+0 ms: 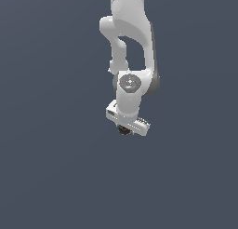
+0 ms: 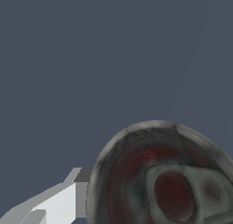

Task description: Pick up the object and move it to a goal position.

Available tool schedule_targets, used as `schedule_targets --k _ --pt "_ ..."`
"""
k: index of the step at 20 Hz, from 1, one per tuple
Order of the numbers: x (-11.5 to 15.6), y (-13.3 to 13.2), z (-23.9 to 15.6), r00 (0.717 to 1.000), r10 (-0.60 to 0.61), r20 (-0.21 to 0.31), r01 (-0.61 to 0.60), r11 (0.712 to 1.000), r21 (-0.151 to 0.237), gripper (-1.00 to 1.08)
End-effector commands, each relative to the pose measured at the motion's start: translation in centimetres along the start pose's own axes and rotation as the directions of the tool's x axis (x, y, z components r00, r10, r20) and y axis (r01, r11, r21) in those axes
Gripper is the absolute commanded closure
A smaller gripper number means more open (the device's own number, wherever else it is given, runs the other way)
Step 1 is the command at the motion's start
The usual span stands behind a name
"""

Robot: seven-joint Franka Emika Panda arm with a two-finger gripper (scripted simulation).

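The white robot arm [image 1: 130, 46] hangs down in the middle of the exterior view, with plain grey-blue all around it and lots of open room on every side. Its white gripper [image 1: 126, 129] points down. A small round can with a dark end and red patches [image 1: 123, 129] sits right under the gripper, touching it. In the wrist view the can [image 2: 159, 177] looks very big and close (its round dark rim fills one corner), just beside one white finger [image 2: 59, 202]. I cannot tell how wide the jaws stand.
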State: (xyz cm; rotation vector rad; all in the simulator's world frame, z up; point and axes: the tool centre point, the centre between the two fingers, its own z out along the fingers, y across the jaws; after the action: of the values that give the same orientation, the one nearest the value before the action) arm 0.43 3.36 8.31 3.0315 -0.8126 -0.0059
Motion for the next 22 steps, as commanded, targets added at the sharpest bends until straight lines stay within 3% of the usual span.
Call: schedule_targets --k 1,14,22 --pt "1.3 -1.2 -0.3 1.0 -0.006 -0.003 0.006 1.0 0.005 1.08" --pt "7.6 -4.3 -1.0 1.0 -0.006 -0.003 0.006 1.0 0.005 1.08" --pt "10.0 -5.5 -1.2 1.0 -0.006 -0.003 0.006 1.0 0.004 1.08"
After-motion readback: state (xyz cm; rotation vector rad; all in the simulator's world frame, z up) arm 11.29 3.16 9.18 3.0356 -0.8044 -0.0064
